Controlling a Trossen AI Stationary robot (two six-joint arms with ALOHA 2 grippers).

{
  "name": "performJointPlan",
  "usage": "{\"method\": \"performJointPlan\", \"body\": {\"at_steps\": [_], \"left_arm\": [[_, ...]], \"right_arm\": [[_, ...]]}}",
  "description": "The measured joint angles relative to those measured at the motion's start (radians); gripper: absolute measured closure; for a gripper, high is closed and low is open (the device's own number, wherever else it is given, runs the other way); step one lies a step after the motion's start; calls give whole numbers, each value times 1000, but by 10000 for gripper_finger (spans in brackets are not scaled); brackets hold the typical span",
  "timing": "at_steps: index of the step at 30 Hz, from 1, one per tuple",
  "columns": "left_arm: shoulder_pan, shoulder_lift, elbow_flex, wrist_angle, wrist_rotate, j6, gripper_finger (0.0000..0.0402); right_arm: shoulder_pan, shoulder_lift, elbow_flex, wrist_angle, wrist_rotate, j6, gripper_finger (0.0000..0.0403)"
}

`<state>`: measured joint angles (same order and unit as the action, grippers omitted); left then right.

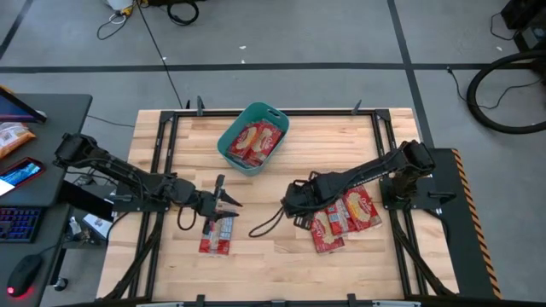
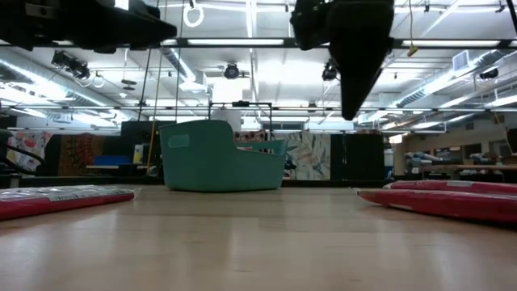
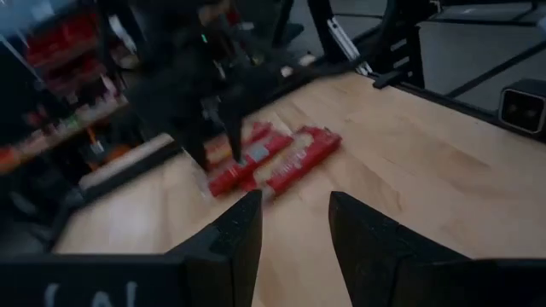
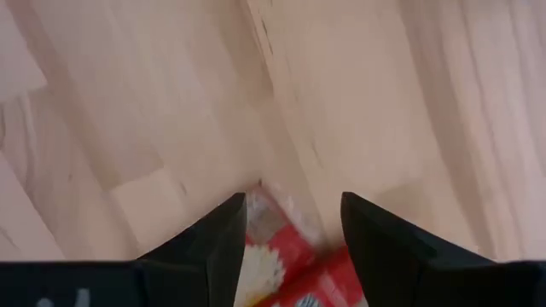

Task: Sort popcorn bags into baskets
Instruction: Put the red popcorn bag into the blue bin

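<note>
- Left gripper [image 3: 294, 230]: two dark fingers [image 3: 237, 247] in the foreground, parted, bare wood showing in the gap; nothing between them.
- Table [image 3: 409, 162]: pale wooden planks, dark metal frame along the far edge.
- Popcorn bags [image 3: 273, 158]: several red packets with pale panels, lying flat in a cluster on the wood, ahead of the fingers.
- Right arm [image 3: 213, 81]: dark, blurred, standing over the packets; finger state indistinct.
- Small dark box [image 3: 522, 107]: beside the table's edge.

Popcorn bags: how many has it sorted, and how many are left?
Done: a few popcorn bags lie in the teal tub. In hand: none; the right gripper is open above the pile at the table's right. The left gripper, also open, is beside one more bag.
</note>
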<state>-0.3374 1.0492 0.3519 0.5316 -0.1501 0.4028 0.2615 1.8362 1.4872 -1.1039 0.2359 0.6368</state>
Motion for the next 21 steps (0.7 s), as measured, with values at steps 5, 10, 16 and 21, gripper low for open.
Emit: {"method": "performJointPlan", "body": {"at_steps": [5,10,16,21], "left_arm": [[1,0,0,68,0,90,260],[30,0,0,109,0,154,260],[92,0,0,145,0,159,260],[129,0,0,147,1,159,260]], "right_arm": [[43,0,0,-56,-1,124,205],[86,0,0,-111,0,251,198],[132,1,0,-193,-35,434,188],[168,6,-10,-257,-78,551,181]]}}
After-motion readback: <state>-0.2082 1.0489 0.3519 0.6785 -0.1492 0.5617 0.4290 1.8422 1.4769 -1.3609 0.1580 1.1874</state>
